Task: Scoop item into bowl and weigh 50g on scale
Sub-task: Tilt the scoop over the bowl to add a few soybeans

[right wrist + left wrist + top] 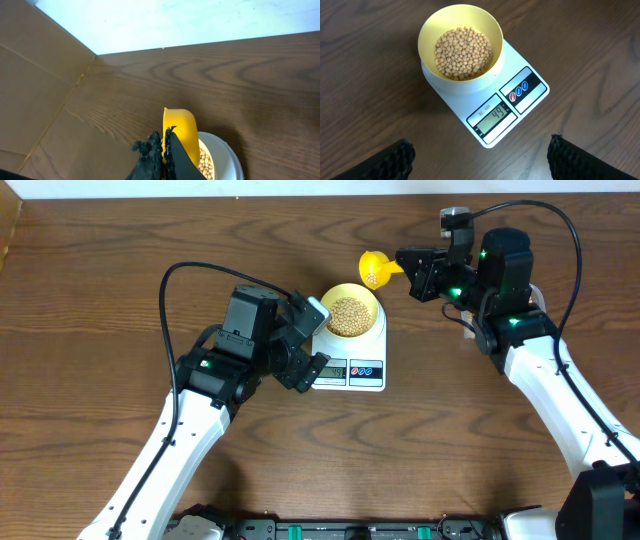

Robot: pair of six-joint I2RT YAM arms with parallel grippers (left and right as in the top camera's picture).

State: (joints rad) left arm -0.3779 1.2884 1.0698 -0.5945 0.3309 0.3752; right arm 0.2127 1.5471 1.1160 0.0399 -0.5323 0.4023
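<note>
Overhead view is showing the wooden table (120,240) running bare to its 9 o'clock and 12 o'clock edges, with plenty of open room at 6 o'clock between the two arms. White scale (352,365) is sitting near centre, with the pale-yellow bowl (351,311) resting on its platform toward 12 o'clock. Soybeans (349,316) are filling the bowl bottom in a grainy heap. Scale display is facing 6 o'clock and reading 49 in the left wrist view.

Left gripper (308,340) is hanging at the scale's 9 o'clock side, crowding that edge. Its fingers (395,157) are spread wide in the left wrist view, one on each side of the scale's display end, pinching nothing and touching nothing.

Right gripper (412,275) is hovering at 1 o'clock from the bowl, fingers pressed together on the handle of a yellow scoop (375,268). Scoop head is sitting just beside the bowl rim at 1 o'clock, above the table. Right wrist view is showing the scoop (181,135) tilted on edge, with the bowl's beans and white base close behind it.
</note>
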